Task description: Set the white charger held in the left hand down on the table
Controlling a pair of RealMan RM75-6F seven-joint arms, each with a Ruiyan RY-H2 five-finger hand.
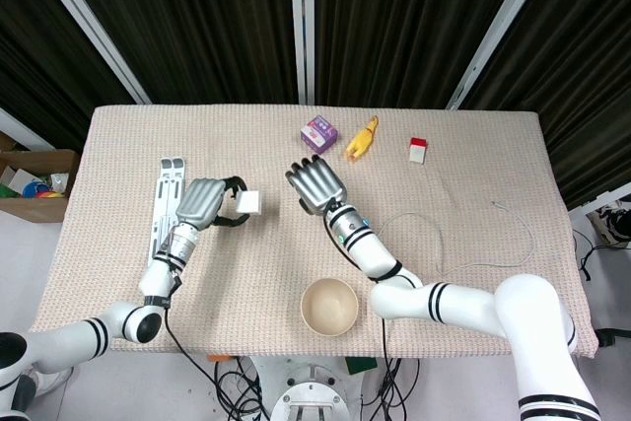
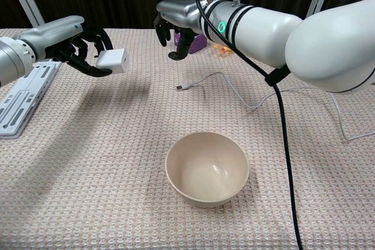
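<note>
A white cube-shaped charger (image 1: pixel 248 203) (image 2: pixel 113 61) hangs above the table, held at the fingertips of my left hand (image 1: pixel 204 204) (image 2: pixel 87 48). Its shadow falls on the cloth below, so it is well off the surface. My right hand (image 1: pixel 316 185) (image 2: pixel 180 23) hovers above the table's middle to the right of the charger, fingers apart and pointing forward, holding nothing.
A beige bowl (image 1: pixel 329 306) (image 2: pixel 206 168) sits near the front edge. A white cable (image 2: pixel 217 83) (image 1: pixel 444 244) trails across the cloth at right. A white slatted rack (image 1: pixel 165 206) (image 2: pixel 23 98) lies at left. A purple box (image 1: pixel 318 133), a yellow toy (image 1: pixel 361 138) and a red-white block (image 1: pixel 419 150) stand at the back.
</note>
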